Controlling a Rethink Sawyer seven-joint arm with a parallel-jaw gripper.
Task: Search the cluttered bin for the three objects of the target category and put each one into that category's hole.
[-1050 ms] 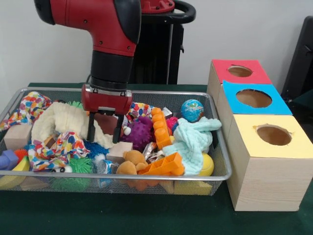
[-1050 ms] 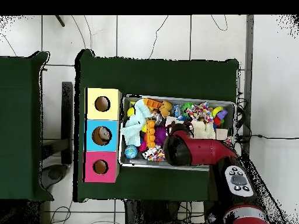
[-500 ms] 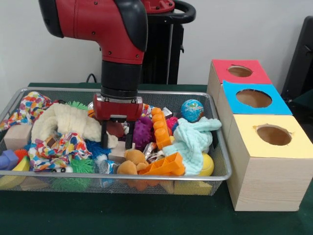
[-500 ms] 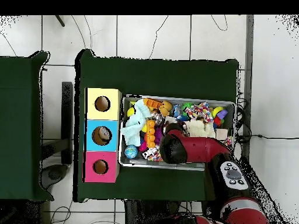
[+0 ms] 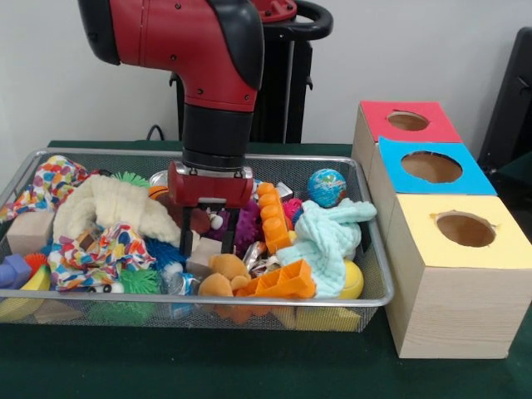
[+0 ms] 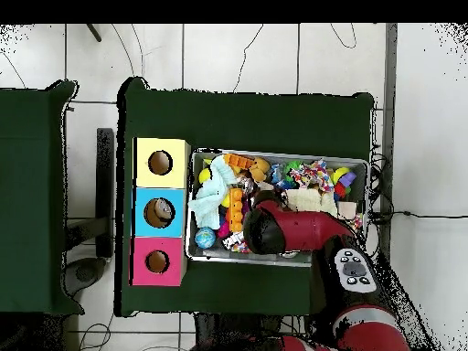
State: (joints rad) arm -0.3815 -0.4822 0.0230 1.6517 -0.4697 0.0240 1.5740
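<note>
Sideways travel is the change: the claw has shifted from the cream cloth toward the purple ball, and now hangs with both fingers spread apart, empty, over the brown lump and a wooden block near the bin's centre.

Which category is wanted cannot be told from the scene, so the target objects cannot be picked out; everything a search could turn up lies in the bin, left of the three holed boxes. The blue box is the middle one, with red behind and yellow in front.

To do this step well, I would bring the claw straight down around one small item, keeping a fingertip clear of the cloth's folds and of the orange bricks at its 3 o'clock, and close only once both fingers bracket the piece.

Only the front view shows the fingers; overhead, the arm covers the claw and the bin's middle. Overhead alone shows something lying inside the blue box's hole, and the bench bare at the bin's 12 o'clock.
</note>
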